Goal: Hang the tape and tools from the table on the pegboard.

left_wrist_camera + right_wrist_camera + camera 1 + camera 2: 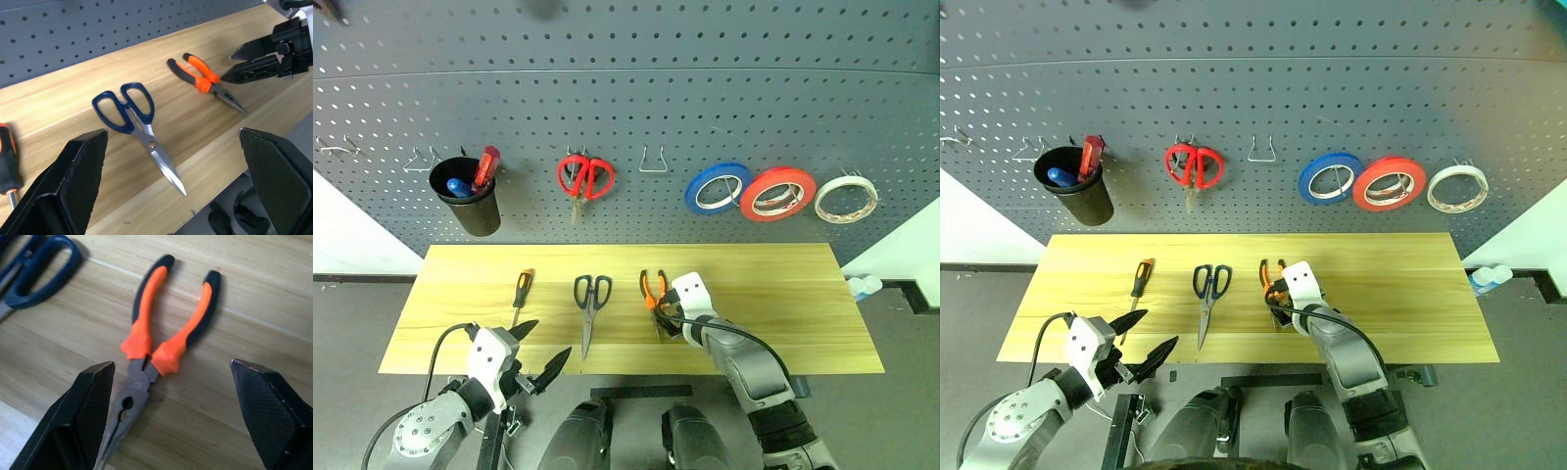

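Counter (pixel 783 294) of light wood grain stands against the grey pegboard (pixel 705 88), over a grey floor. On the counter lie a screwdriver (pixel 521 291), dark-handled scissors (pixel 589 305) and orange-handled pliers (pixel 151 352). A black cup (pixel 470 204) on the pegboard holds a red tool and a blue one. Red scissors (pixel 584 177), a blue roll (pixel 717 188), a red roll (pixel 776 193) and the tape (pixel 846 199) hang on hooks. Left hand (pixel 536 354) is spread, empty, at the counter's near edge. Right hand (pixel 171 416) is spread astride the pliers.
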`<state>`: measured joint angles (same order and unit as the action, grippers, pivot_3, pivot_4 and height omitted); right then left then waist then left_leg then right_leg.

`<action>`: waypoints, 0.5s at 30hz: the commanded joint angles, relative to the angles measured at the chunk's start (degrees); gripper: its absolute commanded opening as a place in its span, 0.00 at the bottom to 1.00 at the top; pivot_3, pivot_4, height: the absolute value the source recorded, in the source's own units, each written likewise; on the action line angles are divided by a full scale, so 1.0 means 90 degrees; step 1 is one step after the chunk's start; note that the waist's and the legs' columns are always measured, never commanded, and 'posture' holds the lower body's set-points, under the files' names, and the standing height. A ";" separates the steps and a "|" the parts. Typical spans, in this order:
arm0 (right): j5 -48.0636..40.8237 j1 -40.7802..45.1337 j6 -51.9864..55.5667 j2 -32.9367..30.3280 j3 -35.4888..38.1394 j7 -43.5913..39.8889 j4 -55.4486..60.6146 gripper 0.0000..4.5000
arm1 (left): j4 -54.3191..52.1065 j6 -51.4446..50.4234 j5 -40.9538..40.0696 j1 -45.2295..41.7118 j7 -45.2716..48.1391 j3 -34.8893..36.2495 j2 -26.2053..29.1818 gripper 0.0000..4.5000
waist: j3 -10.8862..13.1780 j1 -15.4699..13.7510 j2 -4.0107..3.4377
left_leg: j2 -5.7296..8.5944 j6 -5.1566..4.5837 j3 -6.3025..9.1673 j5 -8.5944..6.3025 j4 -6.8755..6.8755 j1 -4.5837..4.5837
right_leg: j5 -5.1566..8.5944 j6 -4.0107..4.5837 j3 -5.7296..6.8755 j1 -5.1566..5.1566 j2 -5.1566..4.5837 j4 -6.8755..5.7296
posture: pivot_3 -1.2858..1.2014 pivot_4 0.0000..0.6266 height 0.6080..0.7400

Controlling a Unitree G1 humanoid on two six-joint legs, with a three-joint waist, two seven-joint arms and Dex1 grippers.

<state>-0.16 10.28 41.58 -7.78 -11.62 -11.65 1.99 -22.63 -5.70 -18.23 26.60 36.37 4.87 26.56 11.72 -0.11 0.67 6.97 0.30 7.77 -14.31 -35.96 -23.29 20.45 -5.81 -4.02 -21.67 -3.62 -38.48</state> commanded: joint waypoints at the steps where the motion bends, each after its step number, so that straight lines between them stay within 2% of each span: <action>1: 0.0021 0.0087 0.0184 0.0188 -0.0134 0.0069 0.0301 0.87 | -0.0177 0.0099 0.0036 0.0055 -0.0054 -0.0006 -0.0059 1.00 | 0.0013 0.0017 0.0000 | 0.0000 0.0000 0.0000 0.0000 0.0000 0.0000 | 0.0000 0.0000 0.0000 -0.0001 0.0000 0.0000 | 0.53 0.39 0.82; 6: -0.0005 0.0061 0.0488 0.0434 -0.0342 0.0124 0.0659 0.87 | -0.0252 0.0055 0.0068 0.0117 -0.0103 -0.0059 -0.0130 1.00 | 0.0067 0.0130 0.0006 | -0.0001 0.0000 0.0001 0.0000 0.0001 -0.0009 | 0.0000 0.0000 0.0000 -0.0010 0.0000 -0.0001 | 0.53 0.41 0.82; 15: 0.0008 0.0102 0.0725 0.0644 -0.0536 0.0214 0.0715 0.87 | -0.0360 0.0123 -0.0021 0.0248 -0.0065 -0.0018 -0.0190 1.00 | 0.0129 0.0128 0.0016 | -0.0001 0.0000 0.0001 0.0000 0.0005 -0.0016 | 0.0000 0.0000 0.0000 -0.0022 0.0000 0.0000 | 0.53 0.42 0.82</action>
<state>-0.14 10.77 47.95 -3.09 -15.72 -9.96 6.56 -23.79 -5.61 -17.77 28.36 35.87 4.11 24.95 12.89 1.04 0.81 6.97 0.30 7.77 -14.31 -35.91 -23.44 20.45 -5.81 -4.02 -21.86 -3.62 -38.48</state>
